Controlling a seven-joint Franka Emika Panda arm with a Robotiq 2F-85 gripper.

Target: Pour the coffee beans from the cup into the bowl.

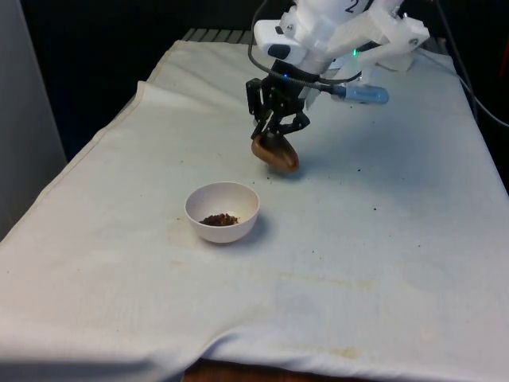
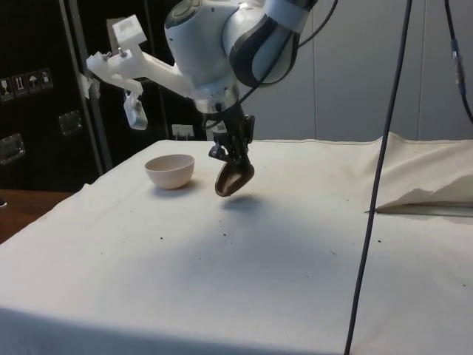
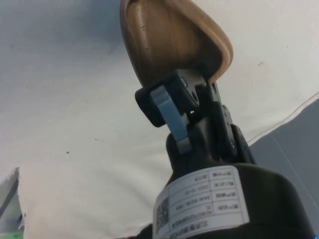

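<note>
Jaws clamped on the rim of the wooden cup (image 1: pixel 276 153), one finger inside the wall, one outside, clearest in the wrist view where the cup (image 3: pixel 172 42) sits pinched right at the fingertips. Gripper (image 1: pixel 277 134) points down and slightly toward the front view's left. Cup tilted hard, mouth facing sideways and down, hanging just above the table (image 1: pixel 398 239), not touching it; faint shadow under it. In the side view the cup (image 2: pixel 233 178) hangs tilted below the gripper (image 2: pixel 231 157), clear of the cloth. Cup interior looks bare in the wrist view, no beans seen inside.

White bowl (image 1: pixel 222 211) stands upright on the table, nearer the camera than the cup and a bit toward the front view's left, near but apart from it. Small heap of coffee beans (image 1: pixel 219 219) lies in the bowl bottom. Side view shows the bowl (image 2: pixel 170 171) beside the gripper, separate from the cup, contents hidden by its wall.

A few dark specks scattered on the white cloth (image 2: pixel 222 274), some to the front view's right of the cup, some between cup and near edge in the side view; too small to tell whether beans or crumbs. White arm (image 2: pixel 229 44) reaches over the table from above. Cloth wrinkled along the edges, folded ridge at the side view's right.
</note>
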